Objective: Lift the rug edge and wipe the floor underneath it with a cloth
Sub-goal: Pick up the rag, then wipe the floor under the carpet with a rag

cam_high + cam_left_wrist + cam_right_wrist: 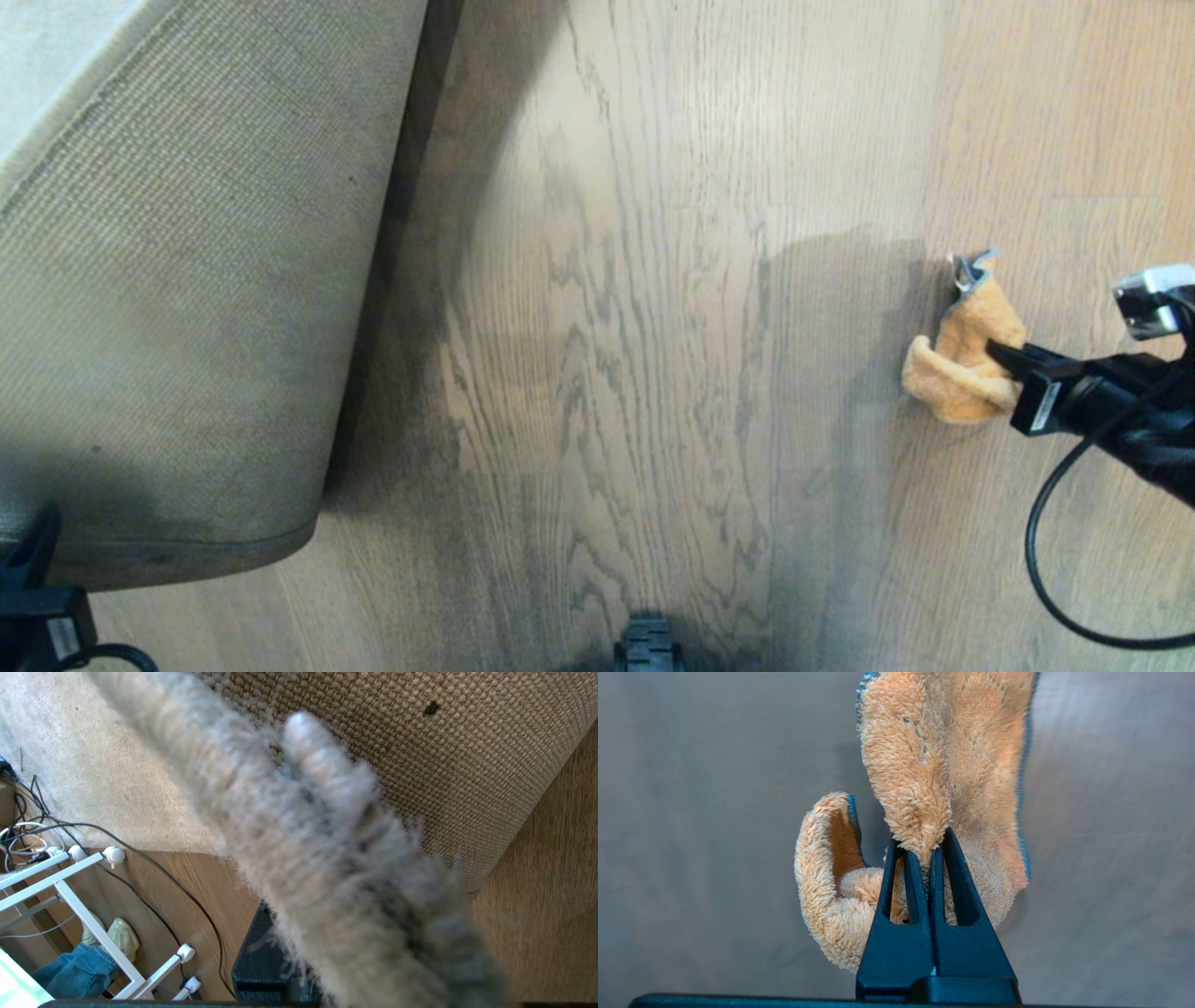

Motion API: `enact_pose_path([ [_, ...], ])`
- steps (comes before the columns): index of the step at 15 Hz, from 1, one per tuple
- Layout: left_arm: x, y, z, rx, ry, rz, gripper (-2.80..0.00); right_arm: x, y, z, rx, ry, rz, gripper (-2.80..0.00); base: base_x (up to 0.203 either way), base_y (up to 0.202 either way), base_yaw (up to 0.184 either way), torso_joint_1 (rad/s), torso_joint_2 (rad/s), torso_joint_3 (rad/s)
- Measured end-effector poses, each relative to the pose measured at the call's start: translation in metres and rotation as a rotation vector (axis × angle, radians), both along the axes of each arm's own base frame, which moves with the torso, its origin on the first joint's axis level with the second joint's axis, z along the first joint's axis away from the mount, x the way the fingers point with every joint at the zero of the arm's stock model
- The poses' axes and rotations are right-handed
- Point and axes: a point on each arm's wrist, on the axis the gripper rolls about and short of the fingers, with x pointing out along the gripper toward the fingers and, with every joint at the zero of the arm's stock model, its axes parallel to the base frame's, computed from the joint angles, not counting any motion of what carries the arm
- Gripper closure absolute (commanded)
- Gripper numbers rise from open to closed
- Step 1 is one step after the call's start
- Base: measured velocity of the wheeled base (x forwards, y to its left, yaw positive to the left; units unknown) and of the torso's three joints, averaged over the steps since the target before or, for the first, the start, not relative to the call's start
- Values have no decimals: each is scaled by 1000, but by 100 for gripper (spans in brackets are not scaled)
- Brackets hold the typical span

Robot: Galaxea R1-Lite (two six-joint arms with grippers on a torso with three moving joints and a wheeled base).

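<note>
The rug is folded up at the left, showing its beige woven backing (pixel 187 280) and the dark hem of the rug edge (pixel 392 233). My left gripper (pixel 33 569) is at the bottom left corner, shut on the rug edge. In the left wrist view the fuzzy grey pile (pixel 327 858) covers the jaws, with one black finger (pixel 261 956) showing beside it. The bared floor (pixel 653 373) is brown wood-grain plank. At the right, my right gripper (pixel 1001 355) is shut on the orange cloth (pixel 962 373), low over the floor. The cloth (pixel 934 765) bunches round the fingertips (pixel 924 847).
A black cable (pixel 1055 579) loops below my right arm. Part of my base (pixel 646 649) shows at the bottom middle. The left wrist view shows a white frame on casters (pixel 93 924), loose cables (pixel 154 868) and a person's jeans leg and shoe (pixel 93 952) beyond the rug.
</note>
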Motion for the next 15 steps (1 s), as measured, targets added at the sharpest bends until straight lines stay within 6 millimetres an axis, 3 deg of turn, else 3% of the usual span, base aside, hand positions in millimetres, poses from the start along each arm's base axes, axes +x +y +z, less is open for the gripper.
enact_pose_path([
  [9, 1, 2, -2, 7, 21, 28, 0, -42, 93, -4, -3, 17, 458, 0, 0, 0, 0, 0, 0, 0],
  [15, 3, 6, -3, 11, 40, 84, 0, -40, 164, -15, -29, 64, 705, 0, 0, 0, 0, 0, 0, 0],
])
